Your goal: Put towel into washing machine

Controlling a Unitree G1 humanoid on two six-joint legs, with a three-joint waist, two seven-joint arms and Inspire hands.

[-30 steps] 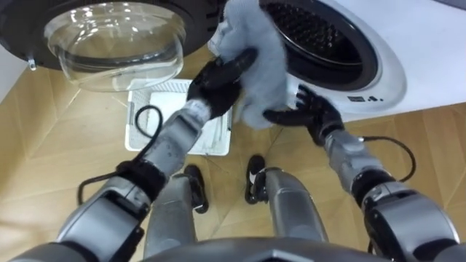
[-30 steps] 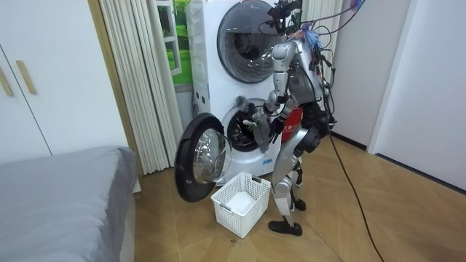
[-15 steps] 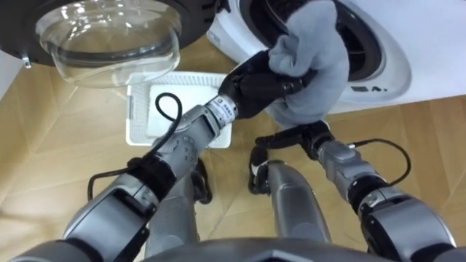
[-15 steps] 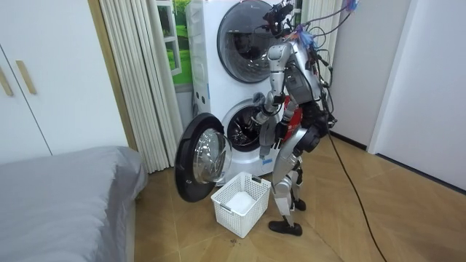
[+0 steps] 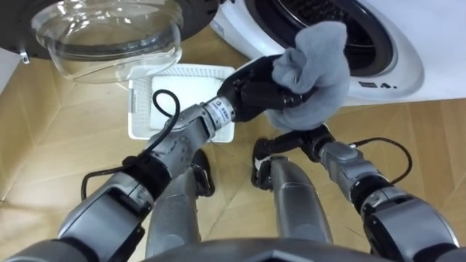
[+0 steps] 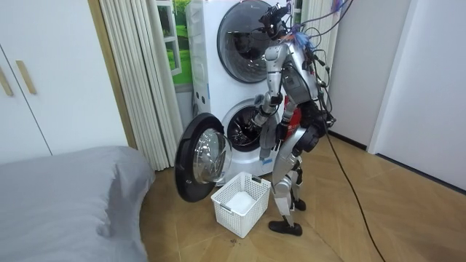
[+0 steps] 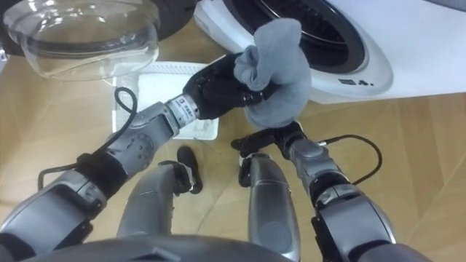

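In the left eye view, the black left hand [image 5: 251, 91] is curled tight round a bunched grey towel [image 5: 317, 69]. It holds the towel up in front of the lower edge of the drum opening of the white front-loading washing machine [image 5: 397, 69] at the far right, so the towel is outside the drum. Just below the towel, the right hand [image 5: 291, 143] lies with its fingers stretched towards the left, holding nothing. At the far left the machine's round glass door [image 5: 109, 36] stands open. Under the left forearm a white plastic laundry basket [image 5: 142, 109] sits on the wooden floor [image 5: 51, 145].

In the room view, the robot stands upright close to the machine and facing it, with both arms reaching towards the lower opening. A second white machine with a dark round door [image 6: 244, 36] is stacked on top. The basket rests on the floor just beside the robot's feet, below the open door. Pale curtains [image 6: 138, 73] hang to the room view's left of the machines, and a grey bed [image 6: 58, 196] fills the near left.

In the right eye view, the towel bulges over the left hand's fingers and covers part of the dark ring of the opening. The right hand is just beneath it, but whether they touch cannot be told.
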